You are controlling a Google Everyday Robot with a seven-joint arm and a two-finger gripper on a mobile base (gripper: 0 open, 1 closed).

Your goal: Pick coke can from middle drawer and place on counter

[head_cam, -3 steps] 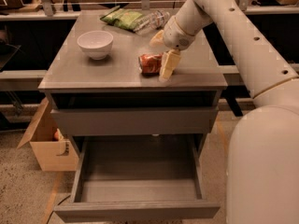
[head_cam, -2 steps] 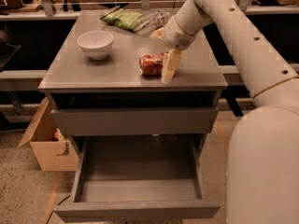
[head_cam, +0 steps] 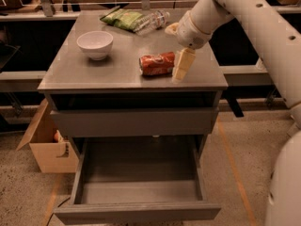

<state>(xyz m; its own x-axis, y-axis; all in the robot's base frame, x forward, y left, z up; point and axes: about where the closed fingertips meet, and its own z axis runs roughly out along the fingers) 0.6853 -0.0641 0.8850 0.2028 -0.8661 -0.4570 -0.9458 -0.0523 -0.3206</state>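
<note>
Coke can (head_cam: 157, 63) lies on its side on the grey bench (head_cam: 117, 74); gripper (head_cam: 178, 46) just beside it, apparently open, holding nothing; middle drawer (head_cam: 136, 213) pulled out.

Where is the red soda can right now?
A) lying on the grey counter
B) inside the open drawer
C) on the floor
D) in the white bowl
A: the coke can lies on its side on the counter, with the gripper close beside it; the open drawer below holds no can.
</note>
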